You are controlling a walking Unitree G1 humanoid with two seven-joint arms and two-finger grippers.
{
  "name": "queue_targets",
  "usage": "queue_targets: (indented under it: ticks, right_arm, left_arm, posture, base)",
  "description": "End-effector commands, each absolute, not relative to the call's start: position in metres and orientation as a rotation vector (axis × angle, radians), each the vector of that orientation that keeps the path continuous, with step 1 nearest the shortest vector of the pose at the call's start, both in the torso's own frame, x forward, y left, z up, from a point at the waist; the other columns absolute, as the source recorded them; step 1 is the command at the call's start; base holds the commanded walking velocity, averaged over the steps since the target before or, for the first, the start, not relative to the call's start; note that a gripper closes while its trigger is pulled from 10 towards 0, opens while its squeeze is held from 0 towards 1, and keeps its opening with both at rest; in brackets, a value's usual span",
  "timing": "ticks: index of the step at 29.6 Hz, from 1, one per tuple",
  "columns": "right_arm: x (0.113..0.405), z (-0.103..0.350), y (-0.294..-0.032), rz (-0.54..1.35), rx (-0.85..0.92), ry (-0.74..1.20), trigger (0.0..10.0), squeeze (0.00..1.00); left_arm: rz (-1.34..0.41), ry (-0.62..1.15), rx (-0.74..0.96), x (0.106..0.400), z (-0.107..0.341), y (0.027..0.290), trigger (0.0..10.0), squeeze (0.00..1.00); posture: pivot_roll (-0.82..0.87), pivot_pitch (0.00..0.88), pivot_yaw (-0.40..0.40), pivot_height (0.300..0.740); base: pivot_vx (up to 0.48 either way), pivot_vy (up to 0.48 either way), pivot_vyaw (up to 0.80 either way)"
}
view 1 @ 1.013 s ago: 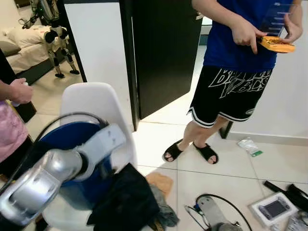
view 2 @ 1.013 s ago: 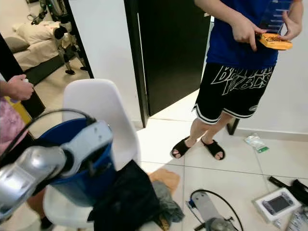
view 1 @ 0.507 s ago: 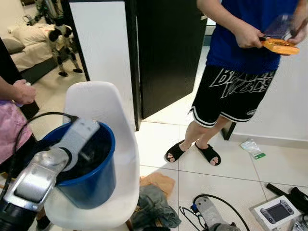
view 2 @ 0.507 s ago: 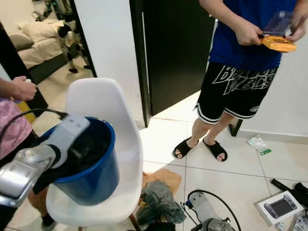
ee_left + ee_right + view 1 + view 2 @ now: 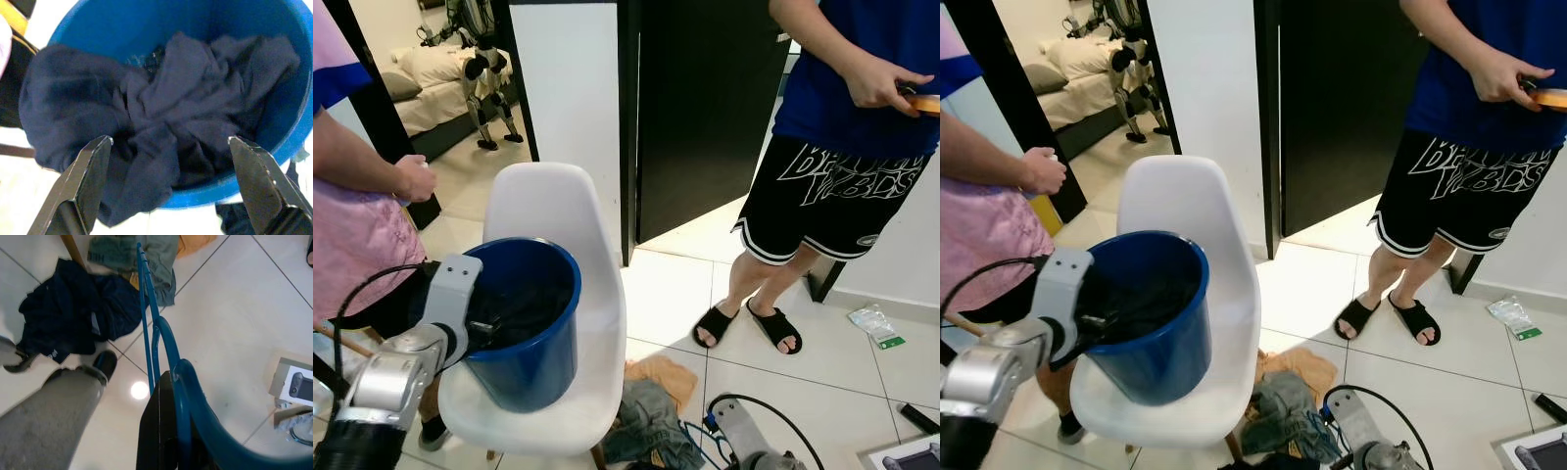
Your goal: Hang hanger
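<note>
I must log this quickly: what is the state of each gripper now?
Left gripper: jaws open, holding nothing, over the dark cloth in the blue bucket.
Right gripper: shut on the blue hanger.

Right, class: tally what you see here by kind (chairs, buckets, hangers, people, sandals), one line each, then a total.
White chair: 1
Blue bucket, under the open left tool: 1
Blue hanger, held in the right tool: 1
People, one in a blue shirt, one in a pink shirt: 2
Black sandals: 2
Total: 7
</note>
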State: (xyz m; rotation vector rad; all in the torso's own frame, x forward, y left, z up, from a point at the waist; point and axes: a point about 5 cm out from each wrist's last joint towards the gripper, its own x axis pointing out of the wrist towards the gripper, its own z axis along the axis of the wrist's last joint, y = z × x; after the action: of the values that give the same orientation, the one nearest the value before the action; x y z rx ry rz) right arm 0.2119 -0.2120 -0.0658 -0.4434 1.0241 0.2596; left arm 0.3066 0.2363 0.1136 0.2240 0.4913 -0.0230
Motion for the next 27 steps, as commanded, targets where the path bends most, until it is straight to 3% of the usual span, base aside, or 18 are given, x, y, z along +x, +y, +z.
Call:
queue_targets:
  ticks: [1, 8, 15, 27]
  right_arm:
    - [0.212, -0.066, -0.208, 0.265, -0.42, 1.022, 10.0, 0.0]
    - [0.212, -0.066, -0.211, 0.248, -0.465, 1.03, 10.0, 0.0]
    - [0.212, -0.066, -0.21, 0.249, -0.461, 1.033, 10.0, 0.0]
    - [0.21, -0.068, -0.209, 0.25, -0.463, 1.038, 10.0, 0.0]
  left_arm:
    - [-0.005, 0.489, 0.231, 0.308, 0.111, 0.24, 10.0, 0.0]
    - [-0.148, 0.416, 0.196, 0.32, 0.113, 0.22, 10.0, 0.0]
    - [-0.296, 0.518, 0.204, 0.321, 0.084, 0.206, 10.0, 0.0]
    - [-0.258, 0.574, 0.238, 0.328, 0.065, 0.213, 10.0, 0.0]
  posture:
    - [0.0, 0.019, 0.011, 0.74]
    - [-0.01, 0.023, 0.008, 0.74]
    - [-0.02, 0.035, 0.01, 0.74]
    - [-0.04, 0.063, 0.002, 0.74]
  base:
    - [0.0, 0.0, 0.77]
    - [0.0, 0.0, 0.22]
    - [0.0, 0.0, 0.0]
    - [0.0, 0.0, 0.0]
